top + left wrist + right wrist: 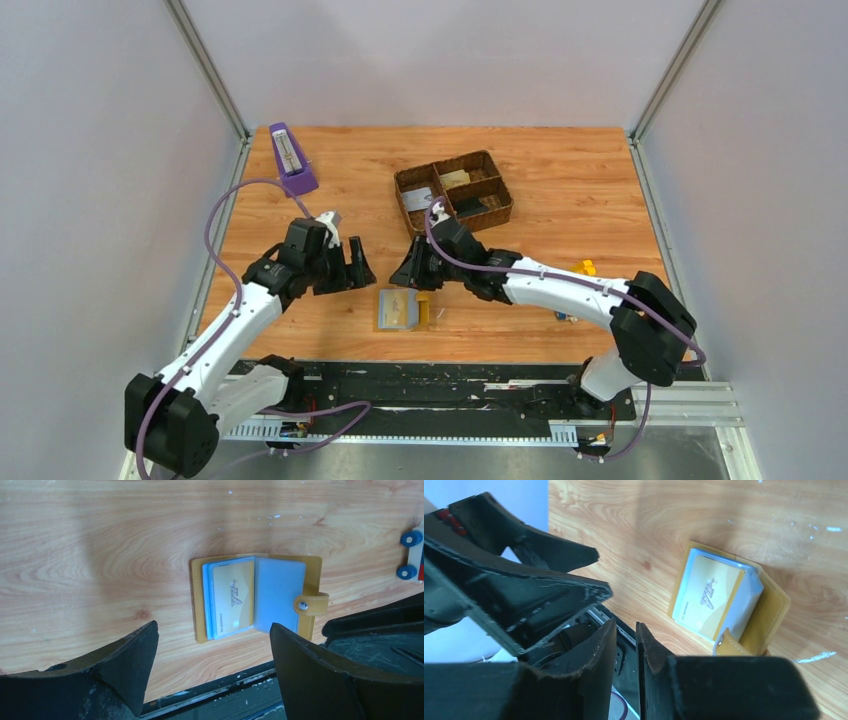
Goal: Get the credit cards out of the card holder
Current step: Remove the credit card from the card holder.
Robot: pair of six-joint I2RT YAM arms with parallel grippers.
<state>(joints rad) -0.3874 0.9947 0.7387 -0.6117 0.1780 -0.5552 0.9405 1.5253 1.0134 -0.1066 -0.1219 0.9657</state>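
Observation:
The card holder (400,308) lies open on the wooden table near the front edge, mustard-yellow cover (313,580) down and its snap tab to the right. A gold credit card (234,600) sits in its left blue-grey pocket, also seen in the right wrist view (709,597). My left gripper (358,270) hangs to the left of and behind the holder, wide open and empty (214,626). My right gripper (408,272) hangs just behind the holder. Only a narrow gap shows between its jaws (626,625), with nothing in it.
A brown woven compartment tray (455,190) with flat cards in it stands behind the right gripper. A purple wedge-shaped object (291,158) stands at the back left. A small yellow item (588,267) lies at the right. The black base rail (430,385) runs along the near edge.

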